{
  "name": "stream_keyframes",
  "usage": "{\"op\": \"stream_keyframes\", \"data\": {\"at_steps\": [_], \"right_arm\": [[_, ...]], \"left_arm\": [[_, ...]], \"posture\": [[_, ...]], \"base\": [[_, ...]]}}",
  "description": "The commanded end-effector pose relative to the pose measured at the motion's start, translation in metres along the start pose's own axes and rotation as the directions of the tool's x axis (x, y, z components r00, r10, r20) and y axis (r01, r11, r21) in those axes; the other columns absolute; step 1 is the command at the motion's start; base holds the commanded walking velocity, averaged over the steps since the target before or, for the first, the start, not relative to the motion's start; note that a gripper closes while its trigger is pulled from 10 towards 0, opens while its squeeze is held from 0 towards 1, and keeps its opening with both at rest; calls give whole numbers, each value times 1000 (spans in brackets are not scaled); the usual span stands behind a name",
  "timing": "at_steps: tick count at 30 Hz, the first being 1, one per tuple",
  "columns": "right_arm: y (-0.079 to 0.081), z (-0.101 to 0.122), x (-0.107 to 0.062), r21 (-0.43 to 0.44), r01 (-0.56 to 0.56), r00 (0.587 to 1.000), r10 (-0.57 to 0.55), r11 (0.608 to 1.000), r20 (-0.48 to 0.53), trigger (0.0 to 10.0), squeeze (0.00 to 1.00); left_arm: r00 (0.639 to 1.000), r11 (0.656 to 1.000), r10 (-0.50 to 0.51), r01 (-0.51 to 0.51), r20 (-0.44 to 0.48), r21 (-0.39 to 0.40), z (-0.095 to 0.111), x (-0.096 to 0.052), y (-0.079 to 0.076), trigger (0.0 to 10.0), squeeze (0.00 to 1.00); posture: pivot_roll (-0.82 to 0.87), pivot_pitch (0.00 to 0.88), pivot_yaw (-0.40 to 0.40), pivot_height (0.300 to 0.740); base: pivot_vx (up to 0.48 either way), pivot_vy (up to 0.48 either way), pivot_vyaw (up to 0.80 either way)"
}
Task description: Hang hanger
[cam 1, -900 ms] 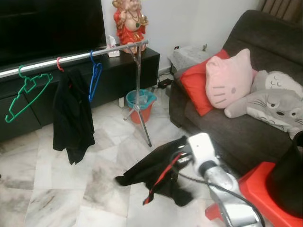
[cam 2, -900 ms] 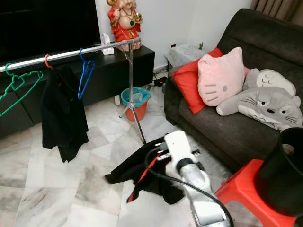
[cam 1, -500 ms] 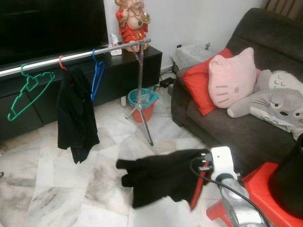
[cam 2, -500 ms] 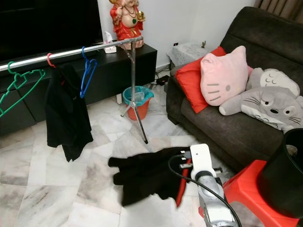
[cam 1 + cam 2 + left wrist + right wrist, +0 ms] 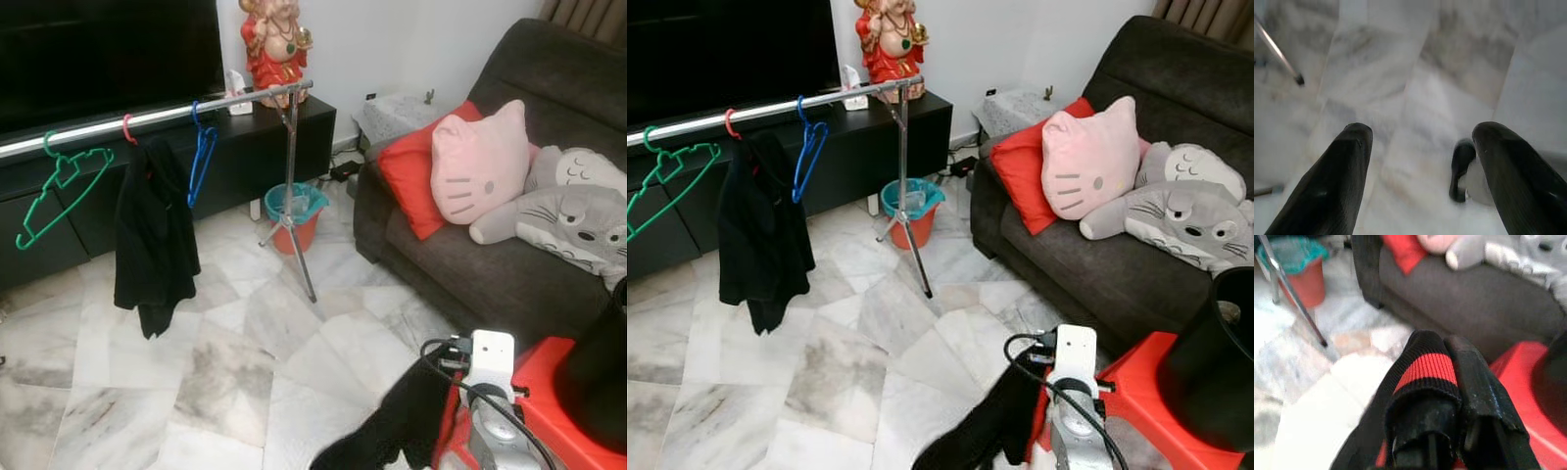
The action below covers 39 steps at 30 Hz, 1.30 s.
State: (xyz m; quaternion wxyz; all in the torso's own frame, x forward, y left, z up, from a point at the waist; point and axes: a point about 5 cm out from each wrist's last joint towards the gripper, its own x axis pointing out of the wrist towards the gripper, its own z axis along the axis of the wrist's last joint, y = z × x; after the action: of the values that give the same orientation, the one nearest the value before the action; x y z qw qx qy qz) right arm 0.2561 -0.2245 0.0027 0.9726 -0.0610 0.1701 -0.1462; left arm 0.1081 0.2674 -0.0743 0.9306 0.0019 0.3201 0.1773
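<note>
Left eye view, read from nine o'clock across: the long silver clothes rail (image 5: 147, 116) carries a green plastic hanger (image 5: 59, 194), then a black garment hung on a red hanger (image 5: 152, 235), then an empty blue hanger (image 5: 201, 157), and ends at its tripod stand (image 5: 291, 211) with a teal and orange bucket (image 5: 294, 213) behind. Toward three o'clock sits the dark grey sofa (image 5: 470, 274) with its pink cat-face cushion (image 5: 475, 162). At five o'clock my right jaws (image 5: 1447, 431) are closed on a black knitted garment with a red band (image 5: 397, 426), which droops to the marble floor (image 5: 196, 362) beside a red plastic stool (image 5: 563, 411). My left jaws (image 5: 1418, 176) hang wide open over bare floor, holding nothing.

I judge the job barely begun: my load is low and well apart from the rail. Free rail lies between the blue hanger and the stand. The open floor toward seven o'clock gives room; the tripod legs and sofa edge are the things to skirt.
</note>
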Motion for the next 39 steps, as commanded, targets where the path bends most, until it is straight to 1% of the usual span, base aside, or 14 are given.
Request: {"op": "stream_keyframes", "data": {"at_steps": [1, 2, 3, 4, 5, 11, 13, 16, 17, 22, 25, 28, 35, 39], "right_arm": [[2, 19, -1, 27, -19, 993, 16, 999, 120, 10000, 0], [3, 20, -2, 23, -29, 991, 26, 999, 133, 10000, 0], [5, 20, -5, 15, -41, 988, 38, 999, 150, 10000, 0], [6, 21, -11, 19, -55, 984, 51, 998, 173, 10000, 0], [6, 21, -11, 19, -55, 984, 51, 998, 173, 10000, 0], [9, 16, -22, 14, -72, 981, 68, 997, 181, 10000, 0], [10, 15, -24, 15, -77, 980, 73, 997, 183, 10000, 0], [14, 15, -28, 21, -86, 978, 80, 996, 190, 10000, 0], [16, 13, -30, 25, -90, 978, 83, 996, 190, 10000, 0], [19, 6, -36, 30, -85, 982, 79, 996, 174, 10000, 0], [27, 0, -40, 47, -100, 984, 92, 994, 150, 10000, 0], [36, 2, -41, 51, -118, 982, 108, 992, 155, 10000, 0], [39, 7, -37, 67, -108, 983, 96, 992, 158, 10000, 0], [41, 12, -36, 45, -135, 977, 125, 990, 174, 10000, 0]], "left_arm": [[920, 999, -27, 17, 392, 28, 87, 23, -13, 10000, 0], [884, 999, -37, 19, 467, 43, 106, 24, -16, 10000, 0], [849, 998, -56, 29, 525, 59, 121, 21, -19, 10000, 0], [802, 996, -83, 45, 592, 78, 138, 14, -25, 10000, 0], [802, 996, -83, 45, 592, 78, 138, 14, -25, 10000, 0], [730, 993, -111, 61, 675, 97, 156, 1, -29, 10000, 0], [716, 992, -123, 68, 687, 108, 160, -3, -29, 10000, 0], [713, 985, -168, 95, 681, 143, 162, -12, -33, 10000, 0], [719, 981, -188, 107, 669, 160, 159, -16, -35, 10000, 0], [737, 972, -225, 130, 637, 193, 152, -22, -40, 10000, 0], [749, 962, -263, 159, 608, 221, 145, -22, -45, 10000, 0], [751, 956, -285, 175, 595, 237, 147, -20, -51, 10000, 0], [762, 947, -307, 188, 570, 259, 152, -18, -61, 10000, 0], [741, 934, -348, 217, 575, 285, 160, -20, -74, 10000, 0]], "posture": [[64, 0, -76, 740], [64, 0, -76, 740], [68, 0, -76, 740], [72, 0, -75, 740], [72, 0, -75, 740], [83, 0, -73, 740], [83, 0, -70, 740], [84, 0, -58, 740], [85, 0, -55, 740], [98, 0, -44, 740], [97, 0, -33, 740], [91, 0, -22, 740], [69, 0, -9, 740], [81, 0, -26, 740]], "base": [[0, 0, 0], [0, 0, 0], [0, 0, 0], [0, 0, 0], [0, 0, 0], [0, 0, 0], [0, 0, 0], [0, 0, 0], [0, 0, 0], [0, 0, 0], [0, 0, 0], [0, 0, 0], [0, 0, 0], [0, 0, 584]]}}
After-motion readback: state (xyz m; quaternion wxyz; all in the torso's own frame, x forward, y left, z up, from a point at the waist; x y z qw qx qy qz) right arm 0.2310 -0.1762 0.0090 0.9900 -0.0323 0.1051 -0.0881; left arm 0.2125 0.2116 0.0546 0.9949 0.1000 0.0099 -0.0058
